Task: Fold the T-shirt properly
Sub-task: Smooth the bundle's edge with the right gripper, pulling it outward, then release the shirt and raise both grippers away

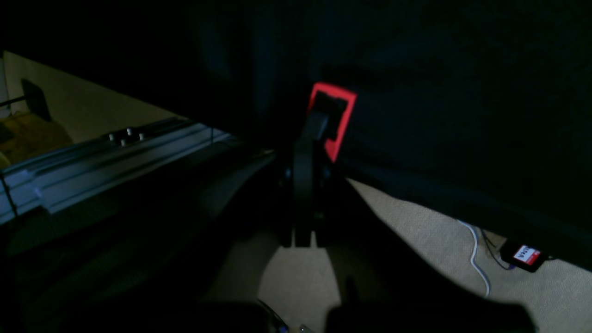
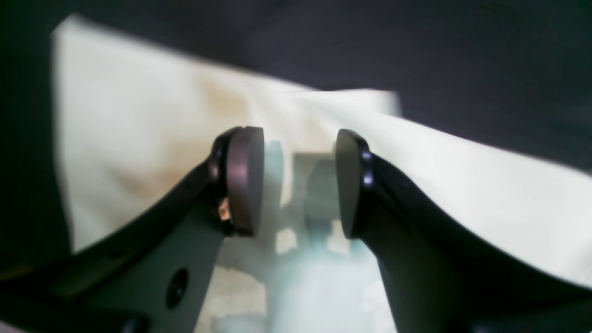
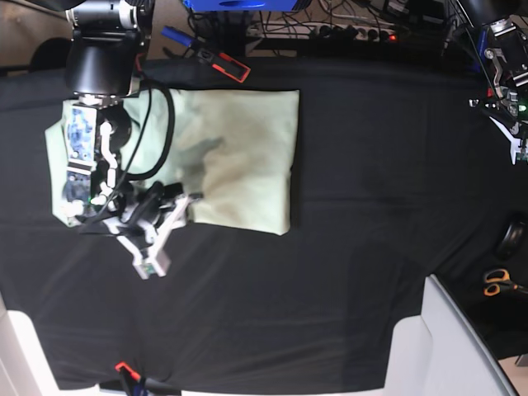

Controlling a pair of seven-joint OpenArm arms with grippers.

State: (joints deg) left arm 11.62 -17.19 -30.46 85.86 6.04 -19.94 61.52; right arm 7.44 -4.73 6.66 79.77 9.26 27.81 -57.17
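Note:
The T-shirt (image 3: 239, 157) lies folded into a pale green rectangle on the black table cloth (image 3: 371, 206), left of the middle in the base view. My right gripper (image 3: 183, 200) hovers at the shirt's near edge. In the right wrist view the right gripper (image 2: 299, 180) stands open just above the T-shirt (image 2: 138, 138), with a plain gap between its pads and nothing held. My left gripper (image 1: 311, 152) sits far from the shirt, its fingers pressed together and empty. The left arm (image 3: 499, 62) is at the table's far right corner.
A red-edged flat object (image 3: 231, 68) lies just behind the shirt. Orange-handled scissors (image 3: 497, 285) lie at the right edge. A white panel (image 3: 445, 338) stands at the front right. In the left wrist view I see an aluminium rail (image 1: 115, 157) and a small red-labelled device (image 1: 525, 255).

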